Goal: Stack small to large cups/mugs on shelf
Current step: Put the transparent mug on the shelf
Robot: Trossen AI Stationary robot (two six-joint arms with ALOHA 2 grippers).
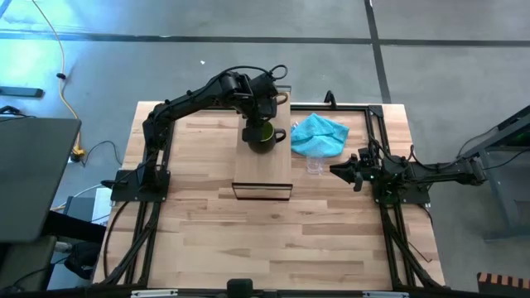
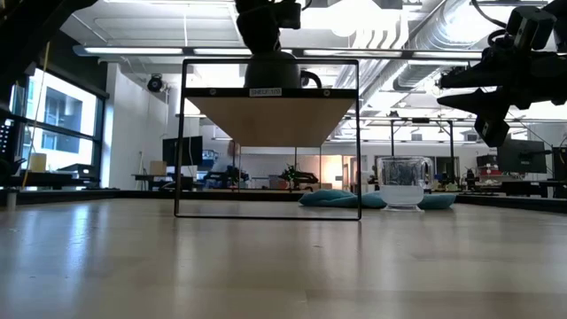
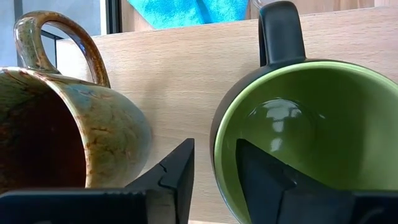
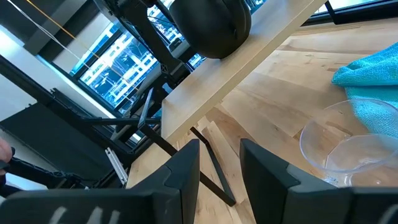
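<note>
A dark green handled mug (image 3: 298, 143) with a lime interior stands on the long light-wood shelf (image 1: 262, 170), its rim straddled by the left gripper (image 3: 214, 171), fingers parted and seemingly letting go. A brown-tan glazed mug (image 3: 68, 130) sits just beside it. The right gripper (image 4: 219, 168) waits open near the tiny clear glass cup (image 4: 348, 152), likely the next pick.

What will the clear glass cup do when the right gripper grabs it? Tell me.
The clear glass cup looks thin-walled and smooth, so probably light, slippery and breakable under a hard squeeze. It stands beside the turquoise cloth, which may drag along. The right gripper is open beside it.
</note>
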